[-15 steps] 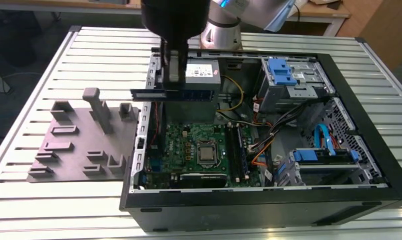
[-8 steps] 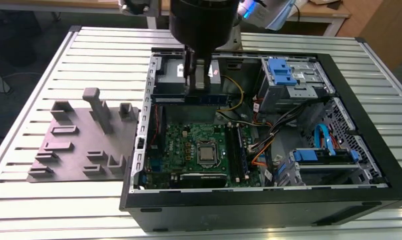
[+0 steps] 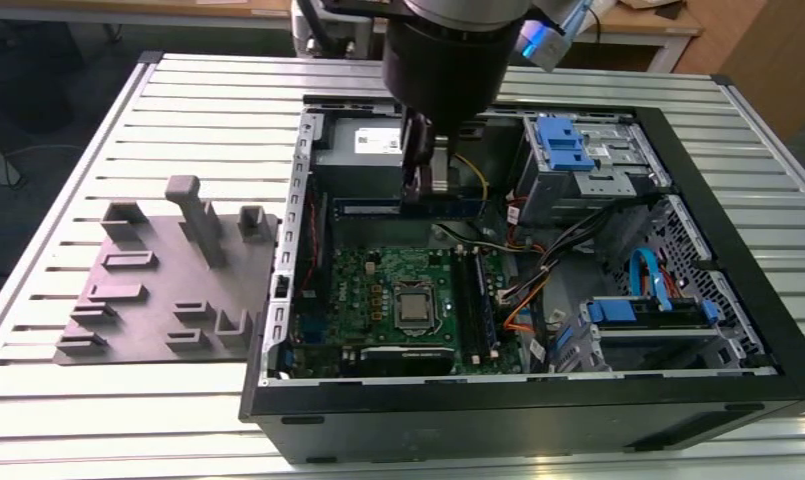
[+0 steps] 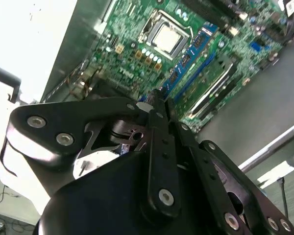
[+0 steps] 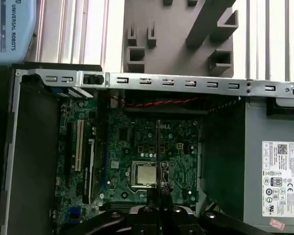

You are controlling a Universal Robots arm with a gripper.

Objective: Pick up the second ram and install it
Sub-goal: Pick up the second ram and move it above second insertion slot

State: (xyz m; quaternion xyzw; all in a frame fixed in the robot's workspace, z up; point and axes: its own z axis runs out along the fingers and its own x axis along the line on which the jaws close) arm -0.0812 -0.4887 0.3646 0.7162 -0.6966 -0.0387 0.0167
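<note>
The gripper point(image 3: 421, 186) hangs from the arm at the upper centre of the exterior view, lowered into the open computer case point(image 3: 722, 130). Its fingers point(image 4: 159, 147) are pressed together, pinching the second ram point(image 3: 375, 209).

In the exterior view the second ram lies lengthwise across the frame. It sits just below the grey power supply point(image 3: 362, 145) and above the top edge of the motherboard point(image 3: 362, 280). In the first wrist view it appears edge-on as a thin dark line point(image 5: 158, 147) rising from the gripper point(image 5: 158, 213) across the processor point(image 5: 144, 174). Whether the stick touches anything beneath it cannot be told.

Layout in the exterior view:
- The processor point(image 3: 416, 300) is at the centre of the motherboard.
- The memory slots point(image 3: 482, 290) run just to the right of the processor in the frame.
- A blue drive bracket point(image 3: 562, 140) occupies the upper right of the case.
- The grey holder block point(image 3: 162, 290) stands on the slatted table point(image 3: 135, 100) at the left of the frame, beside the case and apart from the gripper.

In the second wrist view the fingertips meet above the green board, near the blue slots point(image 4: 186, 56).
</note>
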